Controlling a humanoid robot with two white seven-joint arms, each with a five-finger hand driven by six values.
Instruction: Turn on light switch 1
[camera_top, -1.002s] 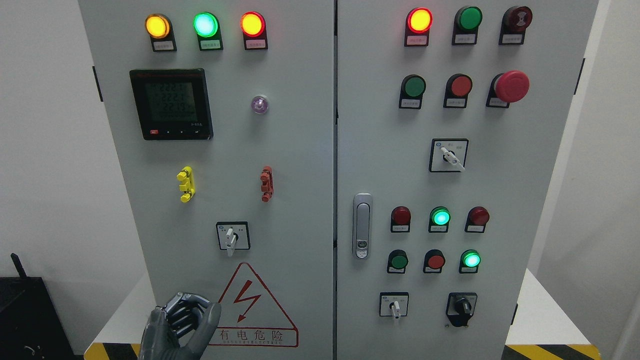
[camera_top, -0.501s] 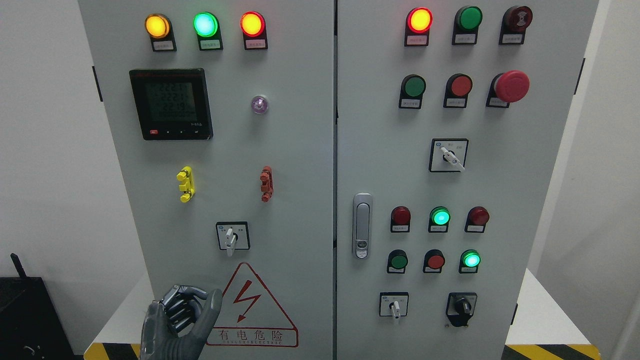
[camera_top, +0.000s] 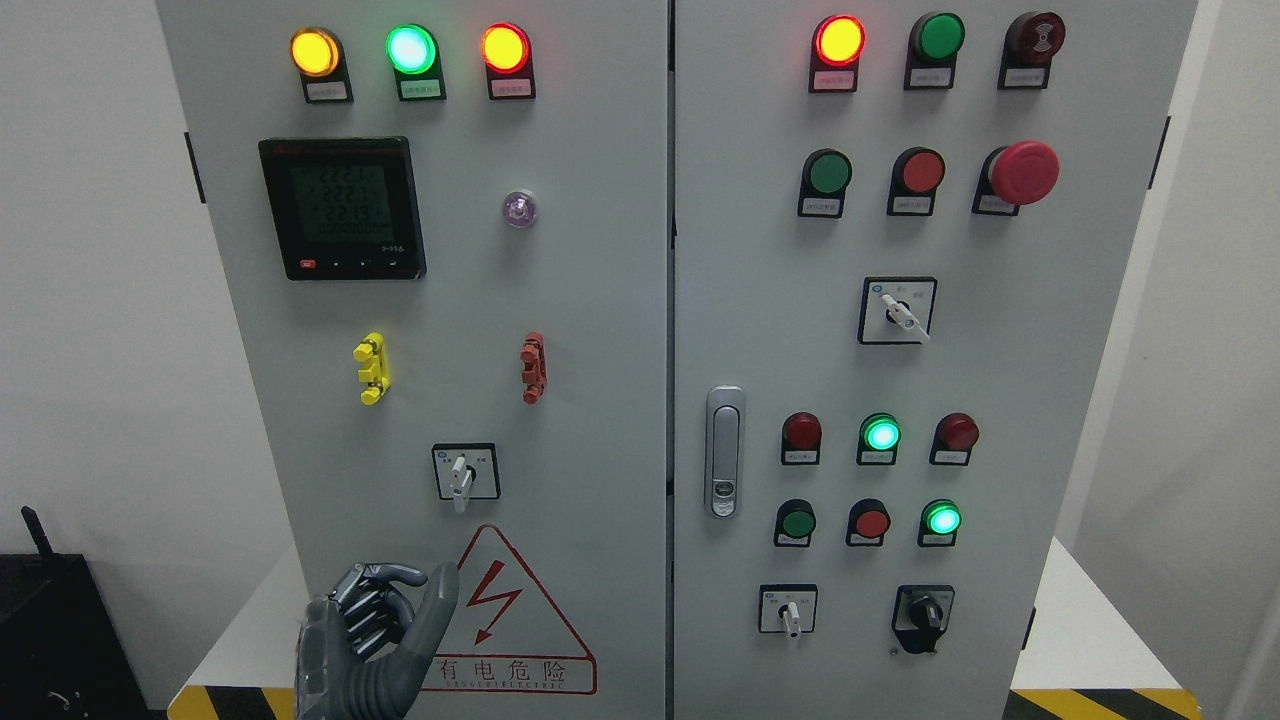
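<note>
Nearest us, our left hand (camera_top: 375, 640) hangs at the lower left of the cabinet's left door (camera_top: 600, 300), fingers curled, thumb raised, holding nothing. Just above and to its right sits the small rotary switch (camera_top: 464, 472), probably light switch 1, though its label is too small to read. If we rise off-line, our curled fingers could miss its lever and slide along the door.

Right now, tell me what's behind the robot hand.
The left robot hand covers the warning sign's lower-left corner and bare cabinet door. Whatever else lies under it is hidden.
</note>
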